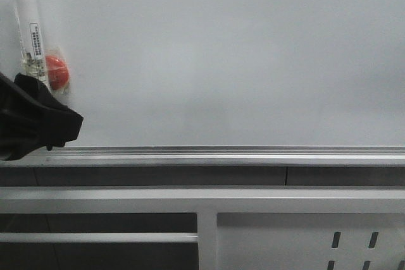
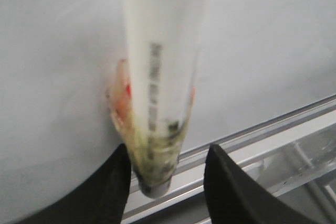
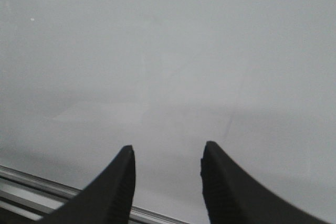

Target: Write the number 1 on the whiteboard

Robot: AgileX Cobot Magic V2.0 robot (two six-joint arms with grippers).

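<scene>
The whiteboard (image 1: 221, 55) fills the front view, with its silver rail (image 1: 221, 155) along the lower edge. I see no black stroke of the number 1 on it in any view. A white marker pen (image 1: 30, 30) with a black cap stands upright at the board's far left, against a small red round piece (image 1: 56, 71). My left gripper (image 1: 63, 118) is just below it. In the left wrist view the gripper (image 2: 168, 150) is open, and the pen's lower end (image 2: 163, 51) lies between the jaws, close to one finger and apart from the other. My right gripper (image 3: 168, 150) is open and empty, facing bare board (image 3: 168, 51).
Below the rail runs a grey metal frame (image 1: 304, 232) with slots at the lower right and dark gaps between its bars. The rail also shows in the left wrist view (image 2: 273, 129) and at the edge of the right wrist view (image 3: 31, 182).
</scene>
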